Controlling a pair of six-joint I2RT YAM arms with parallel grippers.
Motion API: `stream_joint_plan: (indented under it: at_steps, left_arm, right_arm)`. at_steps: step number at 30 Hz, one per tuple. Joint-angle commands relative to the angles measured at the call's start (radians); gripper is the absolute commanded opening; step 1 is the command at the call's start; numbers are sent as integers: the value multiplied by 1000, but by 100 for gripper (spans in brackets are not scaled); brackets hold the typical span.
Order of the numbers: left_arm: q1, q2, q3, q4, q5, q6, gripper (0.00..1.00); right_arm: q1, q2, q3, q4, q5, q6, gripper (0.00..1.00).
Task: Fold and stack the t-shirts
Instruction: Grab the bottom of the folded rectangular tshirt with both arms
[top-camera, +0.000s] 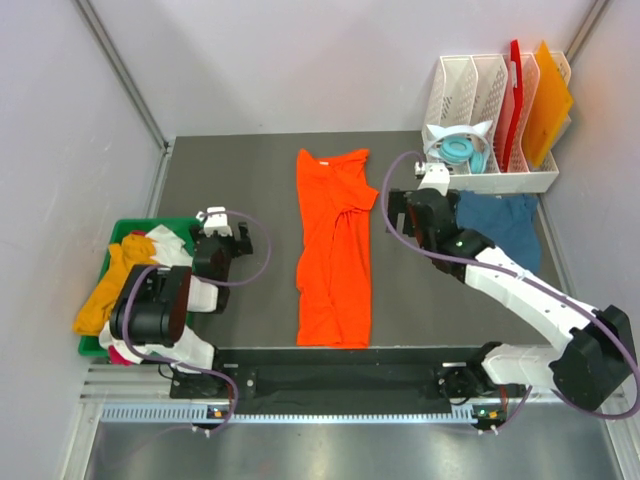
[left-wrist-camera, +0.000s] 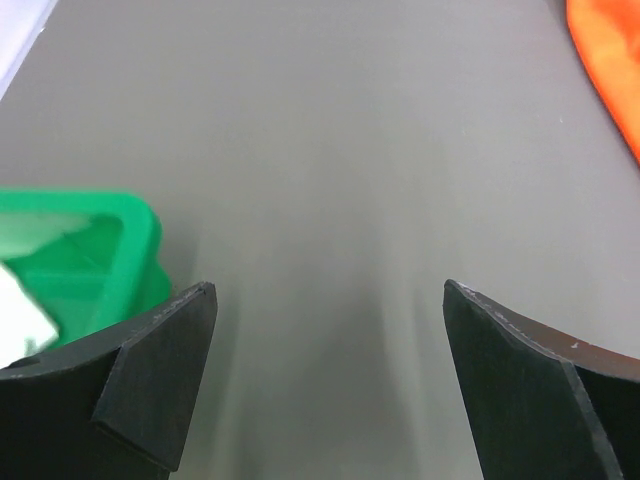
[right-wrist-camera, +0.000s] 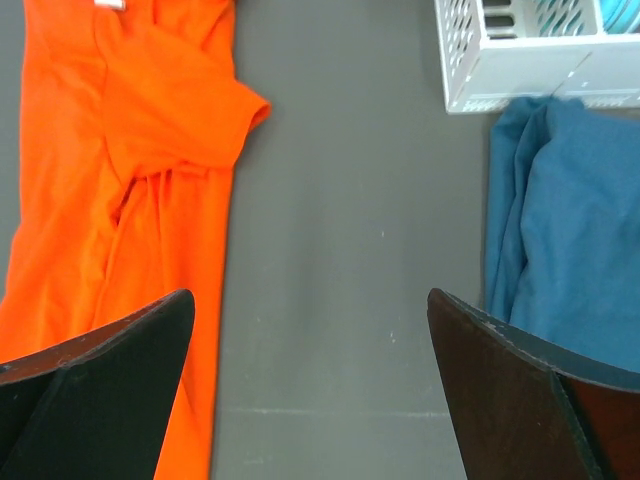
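At the far left, a green bin (top-camera: 135, 222) holds the shirts that wait for folding. A yellow-orange t-shirt (top-camera: 105, 295) hangs over its outer side and a white t-shirt (top-camera: 160, 240) lies on top.

Just beside the bin, the left gripper (left-wrist-camera: 330, 288) hovers low over the bare table (top-camera: 250, 180). Its jaws are spread fully and there is nothing between them.

In the middle, the orange t-shirt (top-camera: 335, 250) lies stretched out with the collar at the far end. One sleeve is turned in over the body, so it seems partly folded. It is probably placed there because both arms can reach it.

The right gripper (right-wrist-camera: 310, 295) stands over the strip of table between this shirt and the teal-blue t-shirt (top-camera: 500, 220). It is also wide open and empty.

The teal-blue shirt lies folded flat, touching the white rack (top-camera: 455, 75) at the right. This is perhaps where the stack is meant to grow.
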Motion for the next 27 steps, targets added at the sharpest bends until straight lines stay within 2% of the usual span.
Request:
stream_joint_plan:
  at_steps: [1, 2, 3, 6, 7, 9, 10, 12, 13, 14, 15, 16, 18, 19, 20, 21, 23, 24, 27]
  left_arm:
    - [-149, -140, 9, -34, -292, 96, 99]
    - [-186, -173, 44, -111, -360, 124, 99]
    - [-221, -205, 82, -277, -390, 127, 99]
    - [-340, -298, 277, -593, -553, -59, 99]
    - [-391, -329, 373, -830, -575, -168, 99]
    - [-455, -345, 450, -1020, -632, -255, 99]
    - [-534, -358, 495, -1185, -652, -314, 99]
    - [-626, -378, 505, -1297, -675, -364, 99]
    - [-690, -406, 502, -1358, -701, -523, 99]
    - [-700, -424, 500, -1510, -688, -637, 99]
    - [-699, -443, 492, -1567, -672, -752, 99]
    - [-700, -491, 463, -1619, -617, -942, 99]
    - [-700, -564, 414, -1673, -521, -1057, 99]
    - [-700, -648, 353, -1652, -466, -1066, 99]
    - [-700, -689, 325, -1614, -341, -1028, 99]
    - [-702, -720, 314, -1622, -312, -1002, 99]
    - [-742, -747, 334, -1686, -331, -979, 99]
    - [-768, -733, 356, -1770, -348, -979, 99]
    - [-771, -699, 351, -1834, -329, -1031, 99]
  right_arm:
    - [-1, -41, -30, 10, -35, 1, 100]
    - [-1, -43, -36, 9, -36, 3, 100]
    - [1, -35, -36, 3, -35, 3, 100]
    - [13, -28, -26, -34, -23, 9, 100]
    - [15, -32, -24, -43, -14, 16, 100]
    - [19, -52, -33, -48, -6, 21, 100]
    - [21, -61, -45, -49, 0, 24, 100]
    - [24, -83, -59, -42, 2, 26, 100]
    - [24, -89, -73, -40, 9, 29, 100]
    - [24, -95, -79, -40, 13, 30, 100]
    - [25, -109, -87, -42, 13, 32, 100]
    - [25, -115, -99, -45, 14, 39, 100]
    - [31, -139, -108, -52, 13, 44, 100]
    - [36, -147, -114, -56, 14, 49, 100]
    - [41, -155, -119, -68, 20, 50, 100]
    - [48, -167, -122, -74, 28, 52, 100]
    - [59, -187, -131, -94, 40, 63, 100]
    - [64, -193, -137, -95, 42, 69, 100]
    - [87, -212, -170, -109, 49, 92, 100]
